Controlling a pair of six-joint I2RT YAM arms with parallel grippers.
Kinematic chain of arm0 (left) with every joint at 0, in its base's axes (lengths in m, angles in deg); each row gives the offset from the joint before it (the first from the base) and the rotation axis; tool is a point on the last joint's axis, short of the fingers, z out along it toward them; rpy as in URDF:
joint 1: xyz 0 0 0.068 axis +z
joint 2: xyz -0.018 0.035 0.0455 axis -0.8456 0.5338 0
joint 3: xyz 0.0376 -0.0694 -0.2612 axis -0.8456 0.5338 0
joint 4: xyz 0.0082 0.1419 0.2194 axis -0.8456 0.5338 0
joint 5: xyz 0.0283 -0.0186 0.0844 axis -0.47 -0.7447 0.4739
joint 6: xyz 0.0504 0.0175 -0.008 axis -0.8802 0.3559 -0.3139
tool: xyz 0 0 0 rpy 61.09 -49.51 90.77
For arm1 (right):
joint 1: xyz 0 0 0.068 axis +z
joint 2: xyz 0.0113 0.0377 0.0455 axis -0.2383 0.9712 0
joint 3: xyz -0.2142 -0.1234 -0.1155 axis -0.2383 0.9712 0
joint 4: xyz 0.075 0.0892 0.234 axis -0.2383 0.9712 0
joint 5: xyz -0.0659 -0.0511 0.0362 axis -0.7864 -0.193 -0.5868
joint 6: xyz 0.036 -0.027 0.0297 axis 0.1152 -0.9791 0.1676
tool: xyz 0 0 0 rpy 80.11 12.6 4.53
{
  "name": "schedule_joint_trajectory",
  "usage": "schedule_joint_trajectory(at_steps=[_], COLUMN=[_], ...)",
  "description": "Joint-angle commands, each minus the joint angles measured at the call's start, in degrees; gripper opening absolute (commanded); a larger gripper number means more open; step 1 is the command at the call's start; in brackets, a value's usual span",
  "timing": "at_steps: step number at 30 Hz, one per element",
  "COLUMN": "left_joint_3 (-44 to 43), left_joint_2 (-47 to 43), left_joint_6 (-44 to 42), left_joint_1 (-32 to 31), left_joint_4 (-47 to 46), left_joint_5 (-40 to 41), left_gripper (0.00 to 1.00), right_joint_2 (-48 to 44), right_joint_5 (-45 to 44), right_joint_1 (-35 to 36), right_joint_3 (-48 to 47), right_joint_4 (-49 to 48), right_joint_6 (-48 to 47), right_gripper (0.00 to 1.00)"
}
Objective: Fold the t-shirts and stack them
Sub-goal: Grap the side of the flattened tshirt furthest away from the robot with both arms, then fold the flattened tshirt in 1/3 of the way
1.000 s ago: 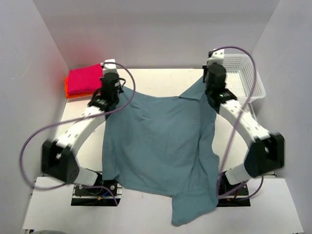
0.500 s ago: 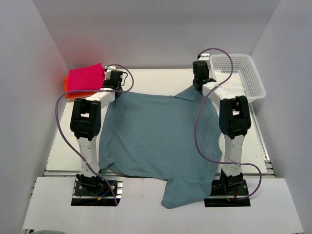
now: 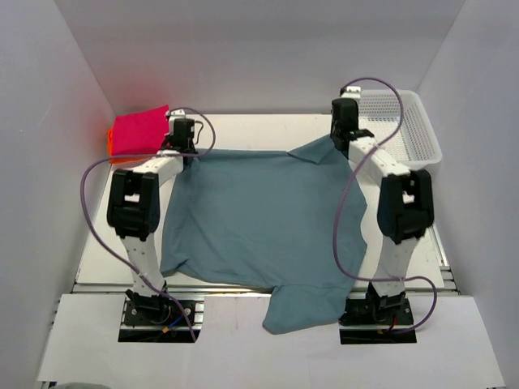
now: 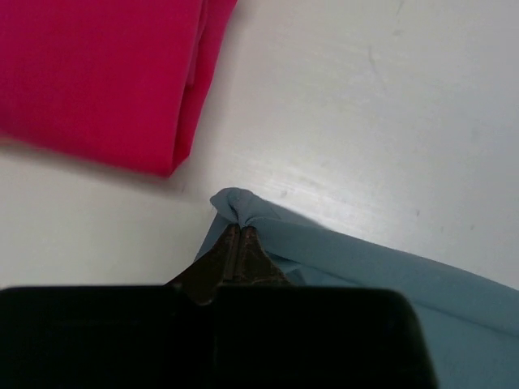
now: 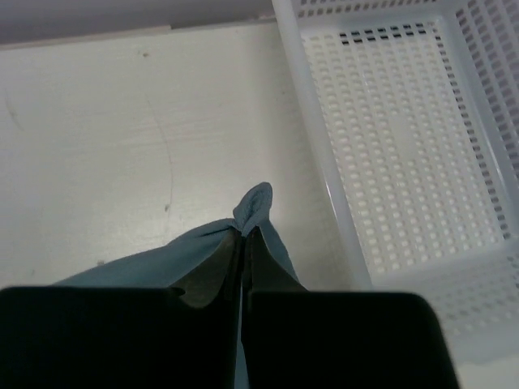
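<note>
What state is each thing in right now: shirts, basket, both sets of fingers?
Large teal-blue cotton t-shirt: spread open across the table, one near corner past its edge.
Magenta-pink cotton t-shirt: folded, top of the far-left stack.
Orange-red cotton t-shirt: beneath the pink one, only edges showing.
White plastic mesh basket: upright, empty.
Left fingers: shut on the teal shirt's far-left corner.
Right fingers: shut on its far-right corner.

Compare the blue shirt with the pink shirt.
The blue shirt lies spread open across the table; the pink shirt sits folded at the far left corner. The left gripper and right gripper pinch the blue shirt; nothing holds the pink shirt. Both are plain, unprinted cloth.
</note>
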Motion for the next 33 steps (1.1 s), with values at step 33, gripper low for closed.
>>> schedule_joint_trajectory(at_steps=[33], left_joint_3=[32.9], left_joint_2=[-34.4], left_joint_6=[16.3], left_joint_1=[-0.7], left_joint_4=[18.3], left_joint_5=[-4.8], left_gripper=[0.01], right_joint_2=[-51.9], right_joint_5=[18.3], right_joint_1=[0.0], right_joint_3=[45.7], right_joint_4=[34.7], right_joint_6=[31.6], right_gripper=[0.00])
